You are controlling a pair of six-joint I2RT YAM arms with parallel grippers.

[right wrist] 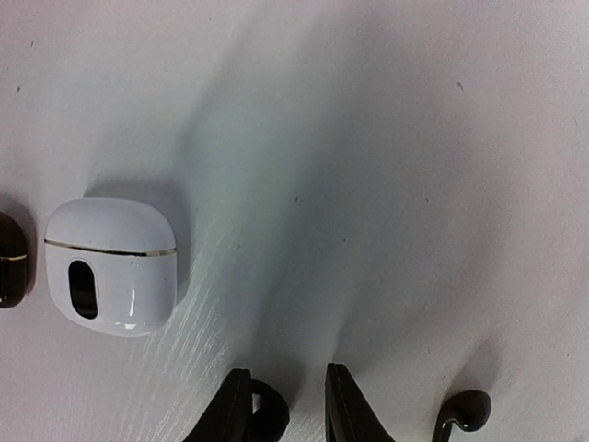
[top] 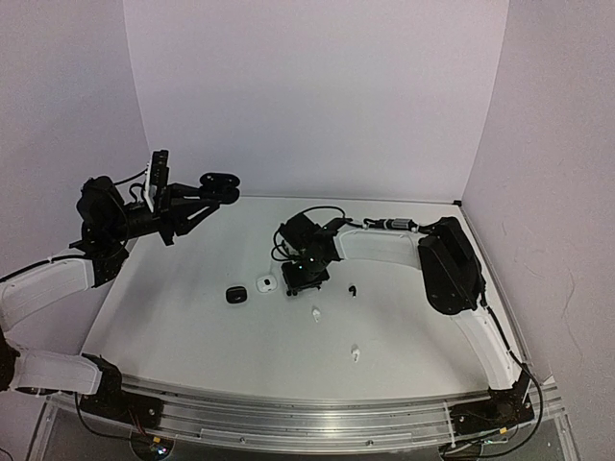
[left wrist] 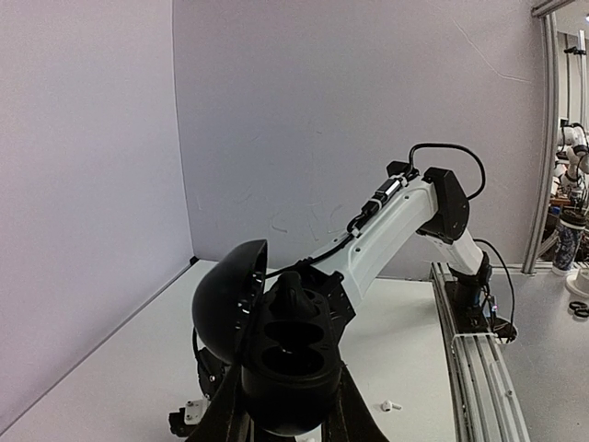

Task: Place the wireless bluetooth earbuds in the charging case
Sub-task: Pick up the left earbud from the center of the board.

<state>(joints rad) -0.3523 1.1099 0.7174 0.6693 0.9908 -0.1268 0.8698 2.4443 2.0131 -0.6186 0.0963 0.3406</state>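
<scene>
The black charging case (left wrist: 293,368), a glossy pebble with its domed lid (left wrist: 228,308) swung open to one side, is pinched tight in the left gripper (top: 197,199). It is lifted well above the matte white table (top: 173,317), close to the left wall (top: 58,115). The left wrist view shows two dark oval wells in it, with a black knob above them that I cannot identify. The right gripper (right wrist: 285,398) hangs low over the table's middle. Its slim black fingers (right wrist: 348,405) stand a narrow gap apart, and bare table shows between the tips. A small dark rounded piece (right wrist: 269,412) lies against one finger; whether it is gripped I cannot tell. Just beside that gripper a black earbud (right wrist: 465,412), glossy with a curved stem, lies on the table. The right wrist view shows the thin metallic seam and dark oval window on the white case (right wrist: 110,265), with a second black case (right wrist: 9,261) just beside it. The top view alone shows both white earbuds (top: 316,313) (top: 356,353), lying apart from each other, nearer the ribbed metal front rail (top: 307,423) and well away from the walls.
</scene>
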